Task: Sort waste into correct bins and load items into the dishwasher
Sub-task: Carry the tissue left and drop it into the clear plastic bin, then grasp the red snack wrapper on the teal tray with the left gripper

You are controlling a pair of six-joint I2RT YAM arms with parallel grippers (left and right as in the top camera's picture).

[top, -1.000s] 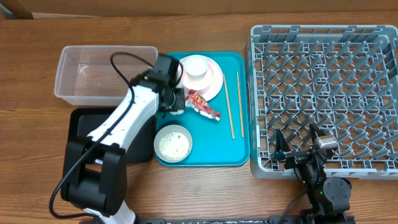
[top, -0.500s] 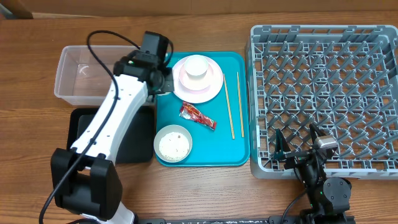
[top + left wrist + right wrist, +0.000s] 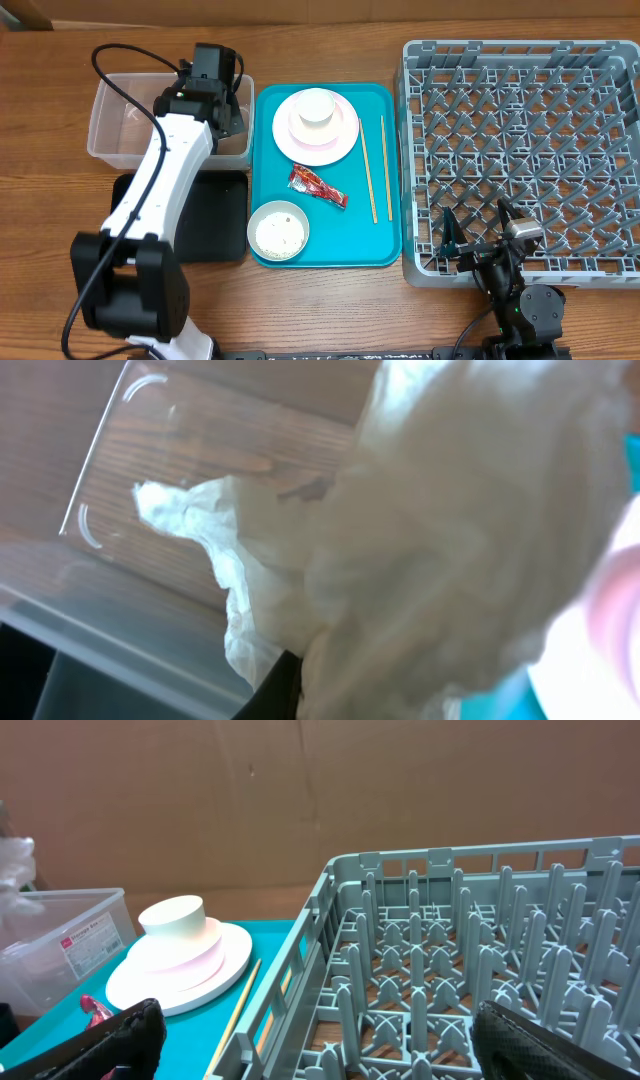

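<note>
While hanging over clear tub (image 3: 120, 150) rim | left gripper (image 3: 234, 112) clamps tissue (image 3: 450, 530) | right gripper (image 3: 476, 236) apart at rack (image 3: 520, 46) edge

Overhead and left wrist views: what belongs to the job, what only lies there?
Job: crumpled white tissue, red foil wrapper, clear plastic tub, black tray, pink plate, white cup, grey bowl, wooden chopsticks, grey dish rack.
Other: teal serving tray, wooden table.
</note>
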